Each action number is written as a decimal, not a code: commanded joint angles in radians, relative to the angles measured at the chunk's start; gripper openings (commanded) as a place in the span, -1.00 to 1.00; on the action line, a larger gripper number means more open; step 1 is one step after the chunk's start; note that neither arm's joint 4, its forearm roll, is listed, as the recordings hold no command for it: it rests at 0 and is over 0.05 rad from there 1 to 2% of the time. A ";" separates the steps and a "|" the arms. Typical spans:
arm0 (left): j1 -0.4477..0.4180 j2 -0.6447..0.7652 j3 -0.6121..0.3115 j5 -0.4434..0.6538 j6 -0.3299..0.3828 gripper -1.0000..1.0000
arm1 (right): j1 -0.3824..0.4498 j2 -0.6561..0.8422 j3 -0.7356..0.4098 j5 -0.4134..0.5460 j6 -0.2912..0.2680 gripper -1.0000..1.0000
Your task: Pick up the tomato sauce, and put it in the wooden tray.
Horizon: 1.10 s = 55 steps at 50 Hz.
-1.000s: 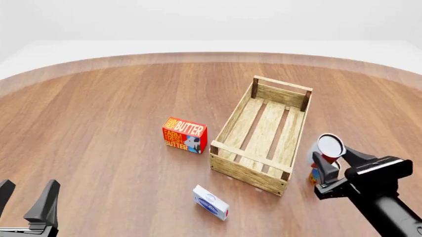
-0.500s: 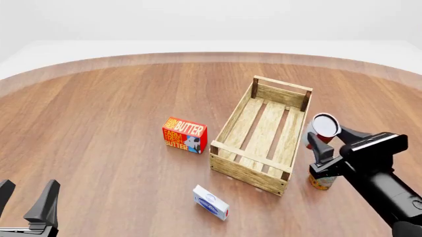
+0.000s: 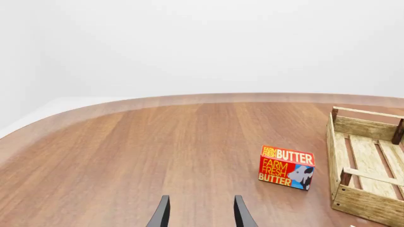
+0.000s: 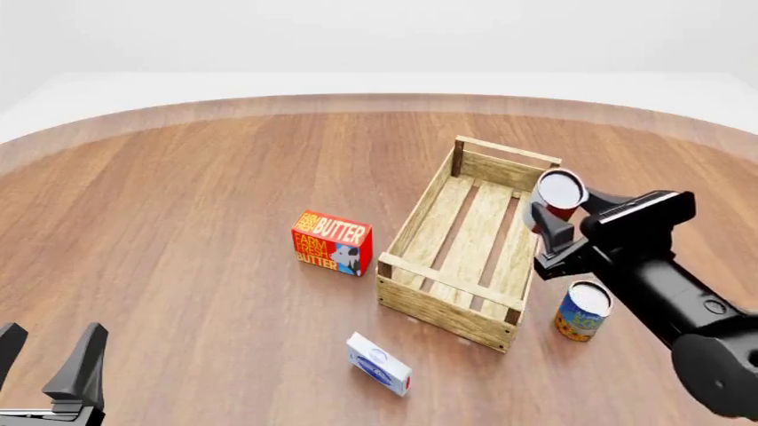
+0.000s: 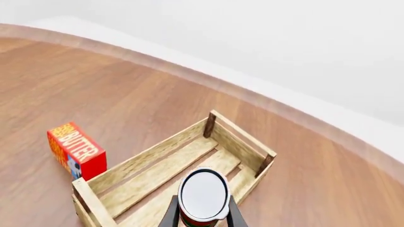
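My right gripper (image 4: 555, 229) is shut on the tomato sauce (image 4: 556, 193), a slim can with a pale silver top, and holds it in the air over the right side of the wooden tray (image 4: 441, 288). In the right wrist view the tomato sauce (image 5: 203, 195) sits between the fingers (image 5: 170, 215), above the slats of the wooden tray (image 5: 151, 165). My left gripper (image 4: 48, 362) is open and empty at the near left of the table; its fingers (image 3: 162, 213) point over bare wood.
A blue-and-orange can (image 4: 581, 311) stands on the table right of the tray, beside my right arm. A red butter box (image 4: 332, 242) stands left of the tray. A small white-and-blue box (image 4: 379, 364) lies in front of the tray.
My right gripper has lifted the tomato sauce and carried it left and away, from beside the blue-and-orange can to above the tray's right side. The left arm has not moved.
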 commanded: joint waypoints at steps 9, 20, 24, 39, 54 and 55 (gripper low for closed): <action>0.000 0.000 0.000 0.000 0.000 1.00 | 0.034 0.147 -0.119 -0.019 -0.007 -1.00; 0.000 0.000 0.000 0.000 0.000 1.00 | 0.051 0.262 -0.207 -0.030 0.001 -1.00; 0.000 0.000 0.000 0.000 0.000 1.00 | 0.056 0.284 -0.237 -0.018 0.012 -1.00; 0.000 0.000 0.000 0.000 0.000 1.00 | 0.058 0.390 -0.331 -0.013 -0.003 -1.00; 0.000 0.000 0.000 0.000 0.000 1.00 | 0.073 0.492 -0.418 0.009 0.005 -1.00; 0.000 0.000 0.000 0.000 0.000 1.00 | 0.074 0.499 -0.420 0.007 0.003 -1.00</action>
